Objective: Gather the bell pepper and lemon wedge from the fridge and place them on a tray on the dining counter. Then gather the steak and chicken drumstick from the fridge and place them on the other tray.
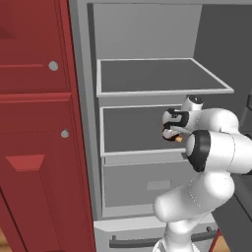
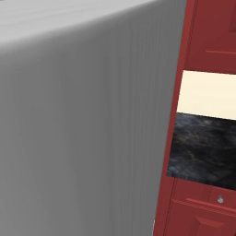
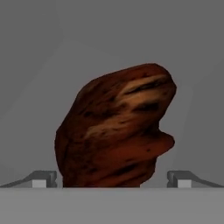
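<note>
a: where's the hand?

b: i've got the gripper [image 1: 170, 132] inside the open fridge [image 1: 147, 29], at the level of the middle shelf [image 1: 128, 130]. in the left base view the white arm [image 1: 206, 162] bends up from the lower right and reaches in over that shelf.

a: jaws?

b: spread wide. in the hand view i see one finger tip [image 3: 43, 178] at the far left and the other at the far right, with the chicken drumstick [image 3: 116, 127] between them. there's a clear gap on each side, so i'm not gripping it.

a: where's the drumstick lying?

b: on the grey floor of the shelf, close in front of the hand. it's a mottled dark red-brown lump with lighter streaks, its broad end lifting toward the upper right of the hand view. from the left base view i only catch a small orange bit of it just below the gripper.

a: anything else?

b: the upper shelf [image 1: 157, 76] sits above the hand, red cabinet doors [image 1: 34, 123] stand left of the fridge, and the right base view has a grey wall [image 2: 83, 129] close up with more red cabinetry [image 2: 207, 37] beside it.
</note>
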